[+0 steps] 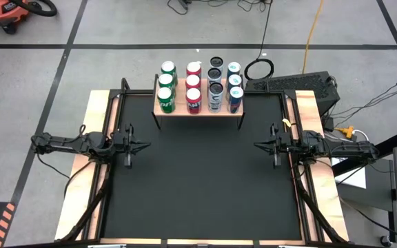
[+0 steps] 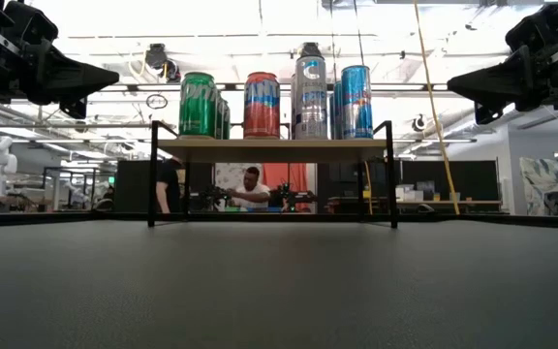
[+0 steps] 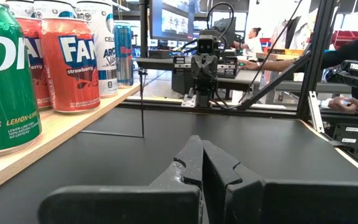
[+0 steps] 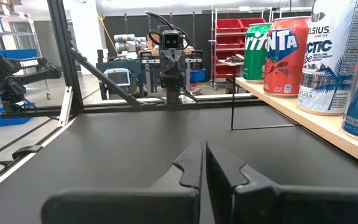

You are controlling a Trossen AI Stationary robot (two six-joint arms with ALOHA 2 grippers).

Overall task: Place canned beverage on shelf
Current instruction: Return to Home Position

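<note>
The shelf (image 1: 200,110), a light-wood board on thin black legs, stands at the table's far middle. Several upright cans stand on it in rows: green (image 1: 165,100), red (image 1: 194,100), silver-black (image 1: 215,96) and blue (image 1: 235,98). They also show in the low view (image 2: 277,105). My left gripper (image 1: 147,145) is shut and empty at the table's left side. My right gripper (image 1: 256,145) is shut and empty at the right side. Both hover above the table, apart from the shelf.
The black table top (image 1: 198,186) stretches between the two grippers and toward the near edge. Light-wood side rails (image 1: 92,124) and black frame bars run along the left and right edges. People sit at desks in the room beyond the table (image 2: 250,189).
</note>
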